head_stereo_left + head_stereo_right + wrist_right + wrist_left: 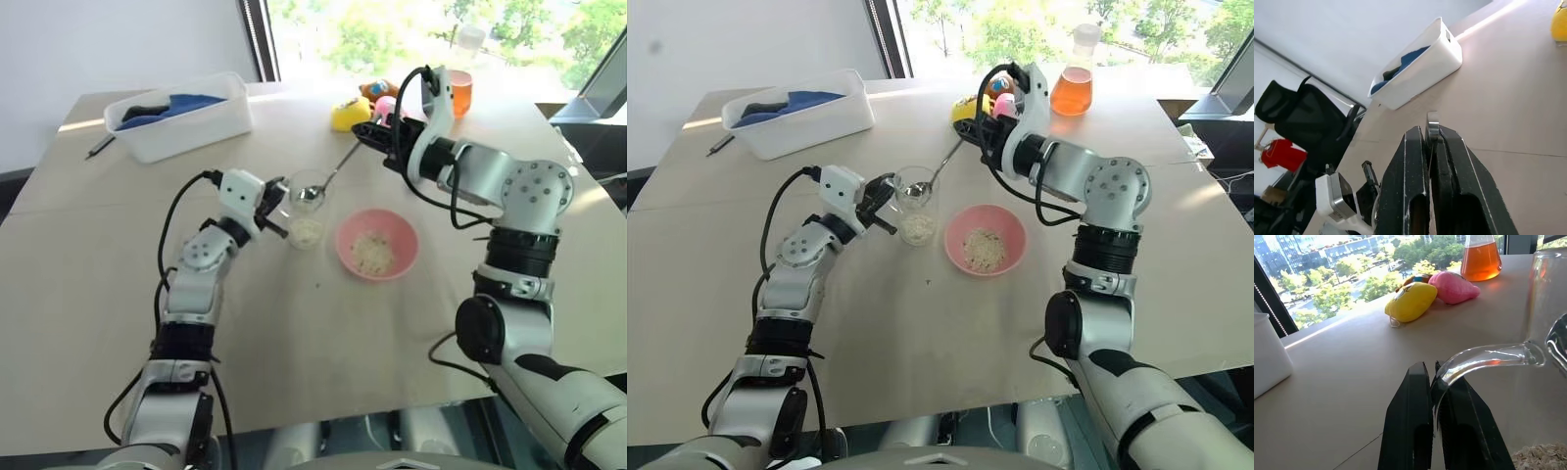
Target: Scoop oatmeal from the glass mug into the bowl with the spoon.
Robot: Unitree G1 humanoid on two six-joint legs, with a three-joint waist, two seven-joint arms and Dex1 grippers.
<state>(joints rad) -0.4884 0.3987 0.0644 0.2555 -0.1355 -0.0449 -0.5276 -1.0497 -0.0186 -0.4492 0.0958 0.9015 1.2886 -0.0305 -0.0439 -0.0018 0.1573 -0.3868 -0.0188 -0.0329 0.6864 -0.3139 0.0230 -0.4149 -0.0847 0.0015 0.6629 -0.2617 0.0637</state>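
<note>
The left gripper (pixel 277 208) is clamped narrow on the curved glass handle of the glass mug (pixel 307 209), steadying it upright on the tan table (pixel 294 333); the left wrist view shows the handle pinched between the two black fingers (pixel 1410 426). A little oatmeal (pixel 306 231) lies in the bottom of the mug. The spoon (pixel 325 181) slants down into the mug's mouth, its oval bowl just inside the rim, its thin handle rising up and to the right. Just right of the mug sits the pink bowl (pixel 345 257), close beside it but apart, with a small heap of flakes already in its middle. Farther right and above, the right gripper (pixel 370 132) is shut tight on the top end of the spoon handle.

Judging by the flakes in the bowl, at least some oatmeal has been moved across, and the low layer left in the mug suggests the job is well along. What appears to remain is another dip, lift and carry to the bowl. Whether the spoon carries flakes now cannot be told.
</note>
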